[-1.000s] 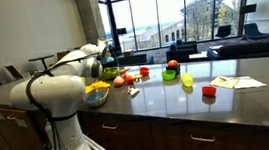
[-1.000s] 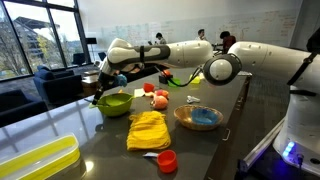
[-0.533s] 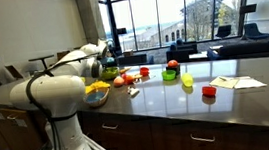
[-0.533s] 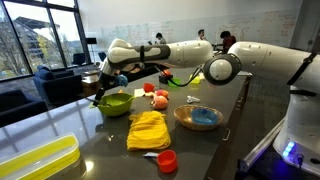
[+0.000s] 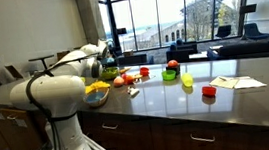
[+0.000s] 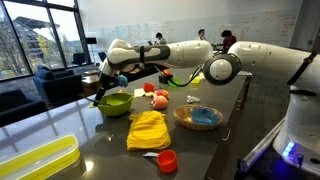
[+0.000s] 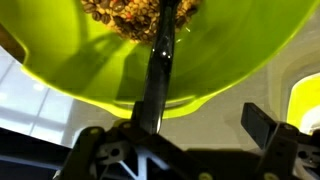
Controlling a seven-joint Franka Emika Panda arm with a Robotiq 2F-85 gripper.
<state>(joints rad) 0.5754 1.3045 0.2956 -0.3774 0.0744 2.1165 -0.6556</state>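
My gripper (image 7: 205,128) hangs just over a lime-green bowl (image 7: 230,55) and is open. The right finger (image 7: 265,125) stands well clear of everything. A dark utensil handle (image 7: 158,75) runs from the brown crumbly contents (image 7: 135,15) of the bowl down to the left side of the jaws, where it leans without being clamped. In an exterior view the gripper (image 6: 101,82) sits above the green bowl (image 6: 114,104) at the counter's far end, and the dark utensil (image 6: 97,96) slants into the bowl.
On the dark counter (image 6: 105,135) lie a yellow cloth (image 6: 148,130), a brown bowl with blue inside (image 6: 198,118), a red cup (image 6: 167,160), fruit (image 6: 158,98) and a yellow-green tray (image 6: 40,160). Another exterior view shows a red cup (image 5: 209,91), a green cup (image 5: 186,80) and papers (image 5: 238,81).
The jaws have spread apart and let go of the utensil handle. The arm and the objects on the counter have not visibly moved.
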